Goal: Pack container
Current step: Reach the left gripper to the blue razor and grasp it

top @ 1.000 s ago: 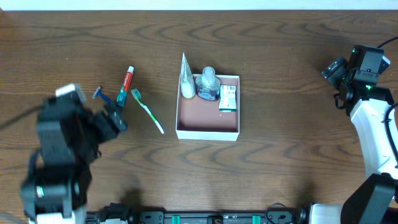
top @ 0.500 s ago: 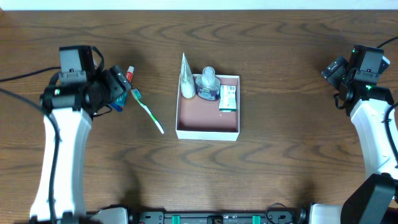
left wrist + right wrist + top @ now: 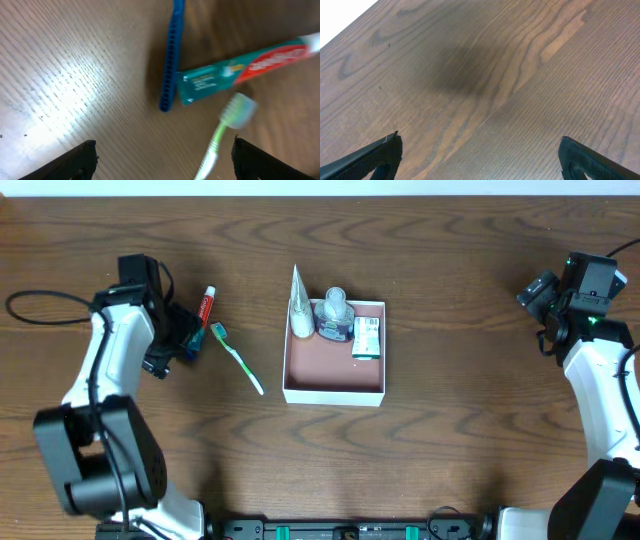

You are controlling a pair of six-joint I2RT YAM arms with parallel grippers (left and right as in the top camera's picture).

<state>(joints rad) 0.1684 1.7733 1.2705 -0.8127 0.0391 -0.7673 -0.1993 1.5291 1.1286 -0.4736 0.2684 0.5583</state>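
The container (image 3: 335,387), a square white-walled box with a reddish-brown floor, sits mid-table. It holds a white tube (image 3: 299,310), a round clear bottle (image 3: 334,315) and a green-and-white packet (image 3: 366,337) along its far side. Left of it lie a green toothbrush (image 3: 238,359), a red-and-teal toothpaste tube (image 3: 205,308) and a blue razor, mostly hidden under my left gripper (image 3: 183,337). In the left wrist view the razor (image 3: 171,55), toothpaste (image 3: 240,67) and toothbrush (image 3: 225,131) lie below the open, empty left gripper (image 3: 162,159). My right gripper (image 3: 480,157) is open and empty at the far right (image 3: 535,290).
Brown wooden table (image 3: 450,450). A black cable (image 3: 40,305) loops at the far left beside the left arm. The right arm's white body (image 3: 605,395) stands along the right edge.
My left arm has come down toward the razor and toothpaste, and now hovers over them. The right arm and the container's contents have not moved.
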